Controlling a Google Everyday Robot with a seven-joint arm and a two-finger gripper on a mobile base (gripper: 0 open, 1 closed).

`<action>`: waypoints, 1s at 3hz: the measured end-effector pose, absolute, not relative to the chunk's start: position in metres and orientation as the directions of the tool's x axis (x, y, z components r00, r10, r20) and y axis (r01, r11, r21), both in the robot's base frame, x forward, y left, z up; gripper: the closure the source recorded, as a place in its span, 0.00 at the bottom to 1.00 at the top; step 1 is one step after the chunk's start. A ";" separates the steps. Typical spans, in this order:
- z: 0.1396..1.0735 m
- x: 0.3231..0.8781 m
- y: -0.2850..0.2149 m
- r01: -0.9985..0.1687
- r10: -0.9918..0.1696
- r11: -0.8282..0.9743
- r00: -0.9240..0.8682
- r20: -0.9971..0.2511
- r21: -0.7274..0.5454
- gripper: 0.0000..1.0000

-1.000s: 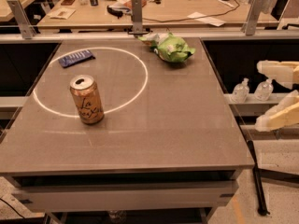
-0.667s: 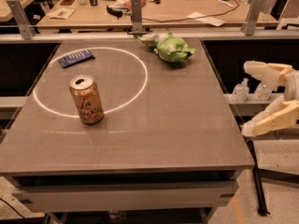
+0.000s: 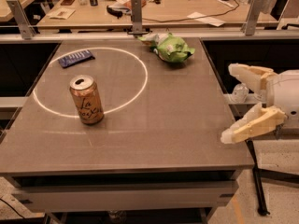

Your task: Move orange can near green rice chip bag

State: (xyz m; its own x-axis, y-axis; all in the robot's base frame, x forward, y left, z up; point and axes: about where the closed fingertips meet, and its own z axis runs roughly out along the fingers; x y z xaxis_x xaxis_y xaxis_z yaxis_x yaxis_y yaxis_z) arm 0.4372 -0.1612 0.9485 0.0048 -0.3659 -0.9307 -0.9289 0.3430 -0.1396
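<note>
The orange can (image 3: 86, 100) stands upright on the grey table, left of centre, on the rim of a white circle. The green rice chip bag (image 3: 171, 48) lies crumpled at the table's far edge, right of centre. My gripper (image 3: 230, 101) comes in from the right, over the table's right edge, well to the right of the can and nearer than the bag. Its two cream fingers (image 3: 254, 125) are spread wide apart and hold nothing.
A flat dark blue wrapper (image 3: 76, 58) lies at the far left inside the white circle (image 3: 140, 85). The table's right edge (image 3: 224, 101) runs just under the gripper. A cluttered wooden bench (image 3: 187, 6) with metal posts stands behind the table.
The gripper has moved left, further into view and toward the table's right edge. The can, the bag and the wrapper have not moved.
</note>
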 end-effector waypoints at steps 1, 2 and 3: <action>0.935 0.440 -0.147 -0.912 -0.360 0.390 -0.023 -0.933 -0.128 0.00; 0.922 0.454 -0.116 -0.897 -0.355 0.414 0.002 -0.935 -0.159 0.00; 0.910 0.468 -0.088 -0.888 -0.354 0.420 0.033 -0.935 -0.190 0.00</action>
State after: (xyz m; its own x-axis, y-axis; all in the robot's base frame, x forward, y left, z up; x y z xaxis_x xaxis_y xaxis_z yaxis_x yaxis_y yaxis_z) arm 0.4678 -0.0884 0.9104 0.0330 -0.3539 -0.9347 -0.8876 0.4196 -0.1902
